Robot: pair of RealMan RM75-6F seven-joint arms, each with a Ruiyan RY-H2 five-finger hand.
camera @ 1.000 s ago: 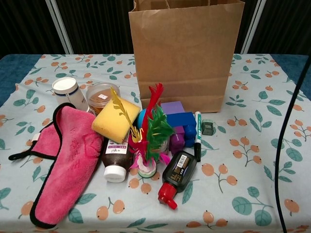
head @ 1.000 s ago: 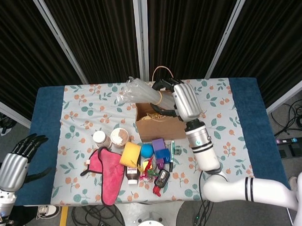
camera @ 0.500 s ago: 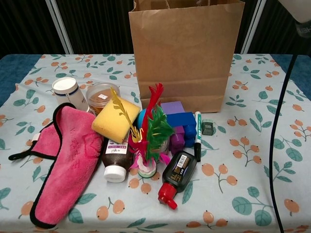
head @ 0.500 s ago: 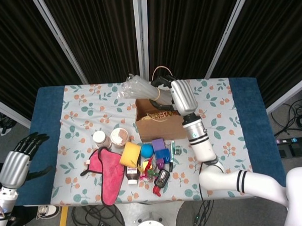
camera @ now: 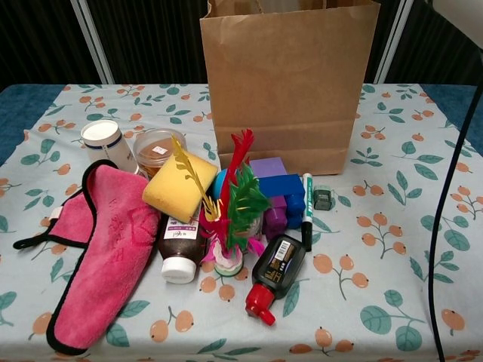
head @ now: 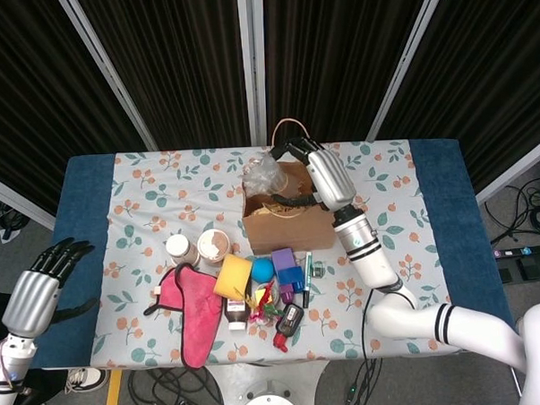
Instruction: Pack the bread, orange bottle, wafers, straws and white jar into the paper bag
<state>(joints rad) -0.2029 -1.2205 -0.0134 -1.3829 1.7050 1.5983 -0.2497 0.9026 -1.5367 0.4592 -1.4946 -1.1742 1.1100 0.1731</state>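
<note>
The brown paper bag [head: 289, 227] [camera: 290, 83] stands open at the table's middle. My right hand [head: 315, 165] hovers over its mouth and grips a clear plastic pack of straws [head: 267, 171], which tips down into the opening. Something patterned lies inside the bag [head: 275, 205]. The white jar [head: 177, 248] [camera: 105, 141] and the orange-lidded bottle [head: 214, 244] [camera: 157, 148] stand left of the bag. A yellow bread-like block [head: 231, 276] [camera: 179, 187] lies in front of them. My left hand [head: 34, 298] hangs open off the table's left edge, holding nothing.
A pink cloth [camera: 102, 241], a brown bottle [camera: 179, 253], a feather toy [camera: 230, 215], purple and blue blocks [camera: 275, 192], a green marker [camera: 306, 211] and a black bottle with a red cap [camera: 273, 271] crowd the front of the table. A cable [camera: 445, 188] hangs at the right.
My right hand has swung the straws pack from sticking out to the bag's left to over the bag's mouth, tipping it downward. The left hand has barely shifted.
</note>
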